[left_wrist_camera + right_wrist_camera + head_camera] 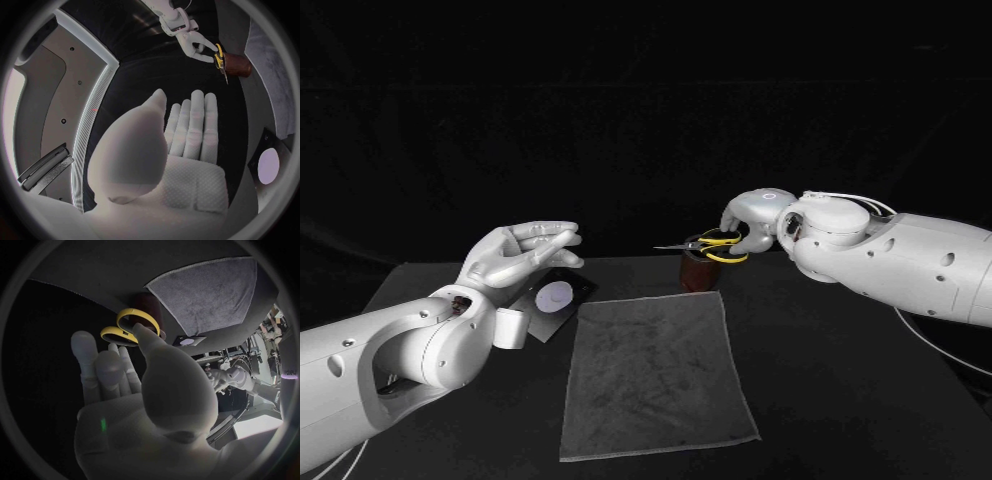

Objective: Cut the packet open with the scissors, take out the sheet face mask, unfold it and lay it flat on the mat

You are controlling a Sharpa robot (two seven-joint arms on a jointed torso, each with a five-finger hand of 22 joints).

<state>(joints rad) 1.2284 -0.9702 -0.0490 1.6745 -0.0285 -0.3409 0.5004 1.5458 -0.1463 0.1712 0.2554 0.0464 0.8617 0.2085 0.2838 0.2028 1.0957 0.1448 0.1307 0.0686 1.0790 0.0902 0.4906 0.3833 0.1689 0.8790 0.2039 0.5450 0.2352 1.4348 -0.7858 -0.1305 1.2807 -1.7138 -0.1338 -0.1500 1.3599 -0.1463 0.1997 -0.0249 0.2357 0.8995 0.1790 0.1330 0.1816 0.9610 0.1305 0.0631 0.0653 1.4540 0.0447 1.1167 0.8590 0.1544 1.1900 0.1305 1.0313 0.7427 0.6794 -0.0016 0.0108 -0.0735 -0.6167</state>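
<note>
Fetching the scissors (pixel 708 243) is the step in hand, I judge: my right hand (pixel 764 222) sits at their yellow handles over the brown holder (pixel 697 274), fingers partly curled, and I cannot tell whether it grips them. My left hand (pixel 524 255) hovers part open and empty above the packet (pixel 554 297), which lies uncut just beside the mat (pixel 653 380). Next I need 1 firm hold through the loops, then the left hand down onto the packet.
</note>
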